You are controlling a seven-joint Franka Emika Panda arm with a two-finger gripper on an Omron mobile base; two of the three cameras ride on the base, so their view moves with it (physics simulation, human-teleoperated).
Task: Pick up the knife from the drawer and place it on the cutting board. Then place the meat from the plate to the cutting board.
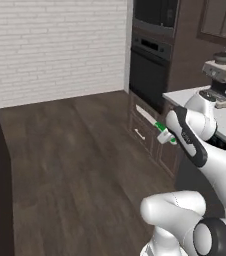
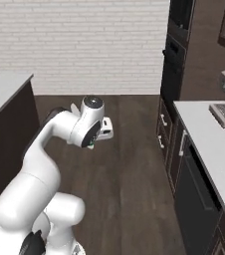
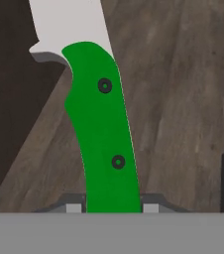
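Closest in, the jaws (image 3: 112, 207) are clamped narrow on the butt of the small knife with a bright green handle and slim pale silver blade (image 3: 101, 124), which juts straight out from the hand, so the blade points away, probably for a clean lay-down later. The handle is smooth, gently curved, with two dark rivets. Beneath lies the dark plank floor (image 1: 75, 165). Farther off, the dark brown wooden drawer with its short silver bar handle (image 1: 141, 134), then a pale tabletop (image 2: 209, 134).

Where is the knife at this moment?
The knife is clamped in the gripper, held in the air above the wooden floor; in the left base view it shows beside the dark drawers.
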